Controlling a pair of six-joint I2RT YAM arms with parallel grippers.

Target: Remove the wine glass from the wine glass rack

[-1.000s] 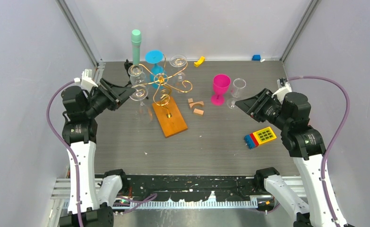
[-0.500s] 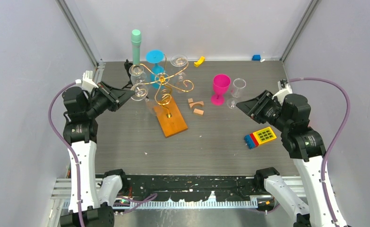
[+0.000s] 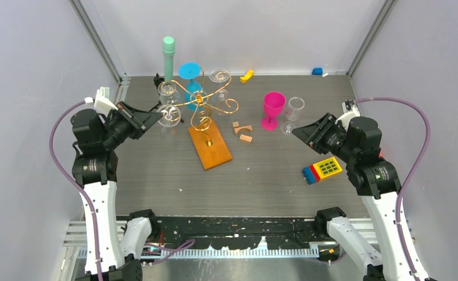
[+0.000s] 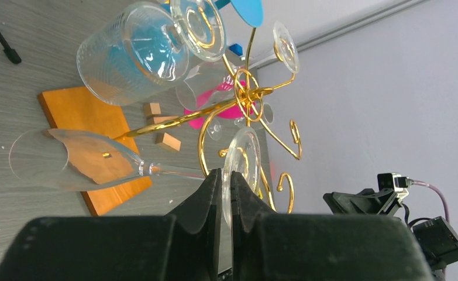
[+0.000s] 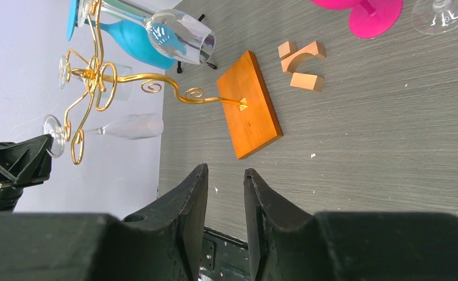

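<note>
1. Your left gripper [image 4: 226, 175] is clamped on the foot of the wine glass [image 4: 74, 158]. The glass hangs upside down at the left curl of the rack [image 3: 212, 147]. You can't tell whether the foot is clear of the wire.
2. Your right gripper [image 5: 225, 175] hangs part-open, holding nothing.
3. The thin foot is pinched edge-on, so it may slip. If it snags on the wire, it could drag the rack and shake the other glasses [image 3: 219, 75] loose.
4. Every glass looks empty.

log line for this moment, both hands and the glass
left hand: shut on wine glass foot | wine glass: beside rack arm, not yet clear | right hand: open, empty, away from rack
</note>
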